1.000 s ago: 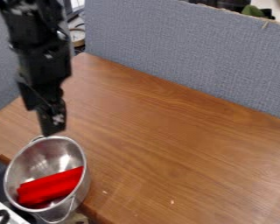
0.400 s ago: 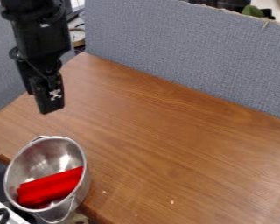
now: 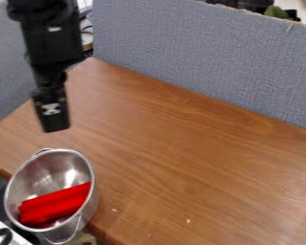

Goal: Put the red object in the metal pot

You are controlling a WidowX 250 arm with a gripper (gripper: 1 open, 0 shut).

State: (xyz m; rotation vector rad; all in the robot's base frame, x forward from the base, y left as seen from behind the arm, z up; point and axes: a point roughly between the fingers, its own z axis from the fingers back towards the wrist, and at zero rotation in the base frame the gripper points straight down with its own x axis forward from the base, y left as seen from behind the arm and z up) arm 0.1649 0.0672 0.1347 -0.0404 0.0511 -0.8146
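Tool (image 3: pixel 50 120) open, above red object (image 3: pixel 54 205) in metal pot (image 3: pixel 79 182).

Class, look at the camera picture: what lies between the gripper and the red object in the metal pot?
Nothing but the pot's own rim. In the camera view the gripper hangs above the metal pot, and the red object lies inside it.

Even indoor light, low-res, soft focus, glare on metal pot (image 3: pixel 51 191), slight gripper (image 3: pixel 50 113) blur
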